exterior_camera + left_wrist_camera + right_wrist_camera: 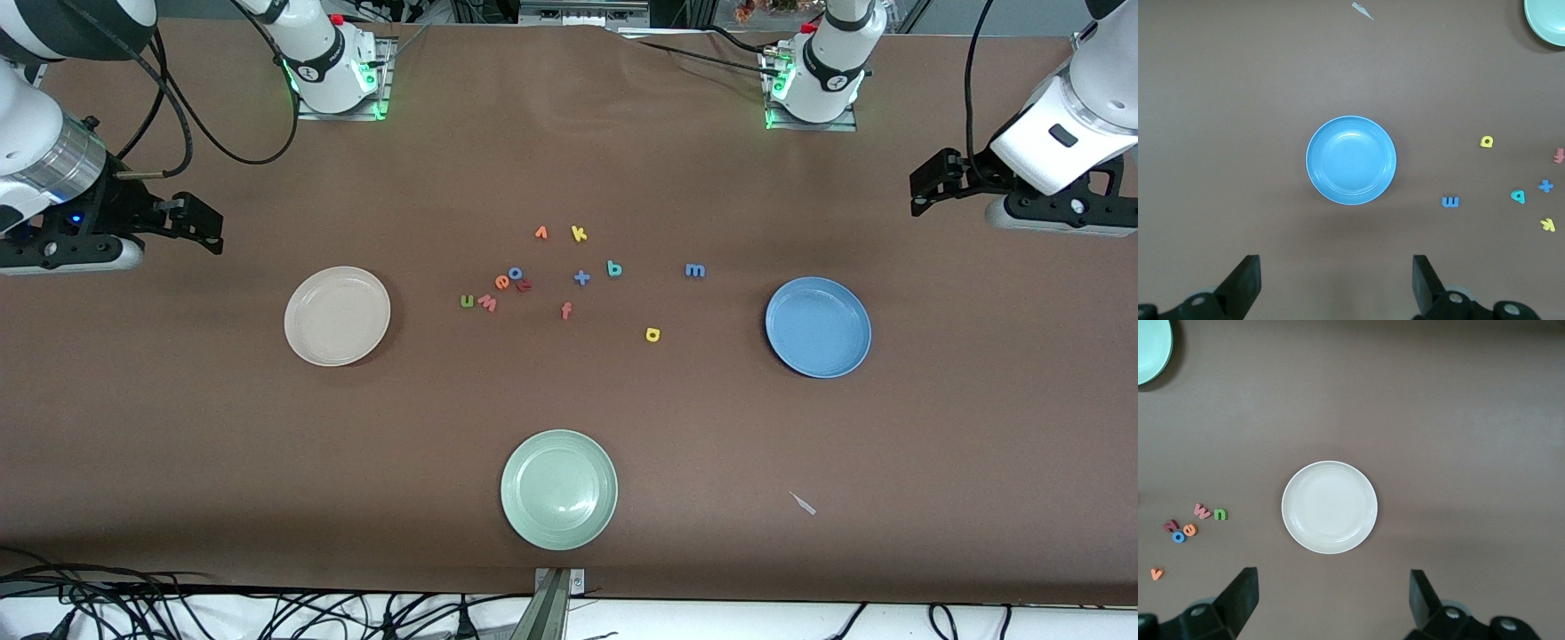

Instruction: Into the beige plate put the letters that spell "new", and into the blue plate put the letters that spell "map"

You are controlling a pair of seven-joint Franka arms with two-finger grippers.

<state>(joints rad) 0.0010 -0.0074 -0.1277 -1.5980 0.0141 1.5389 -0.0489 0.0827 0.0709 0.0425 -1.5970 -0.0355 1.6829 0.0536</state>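
Observation:
The beige plate [337, 316] [1329, 507] lies bare toward the right arm's end, the blue plate [818, 326] [1351, 160] toward the left arm's end. Between them lie the green n [466, 301], pink w [487, 303] and orange e [502, 282] in a cluster, and the blue m [695, 270], yellow a [653, 334] and teal p shape [613, 268] spread out. My right gripper [203, 224] [1333, 597] hangs open and holds nothing near the beige plate. Near the blue plate, my left gripper [925, 188] [1337, 280] is also open, nothing in it.
A pale green plate [558, 489] sits nearest the front camera. Other letters lie among the task's: blue o [516, 273], dark red letter [524, 285], orange v [540, 233], yellow k [579, 234], blue plus [581, 278], pink f [566, 310]. A small white scrap [803, 503] lies near the front edge.

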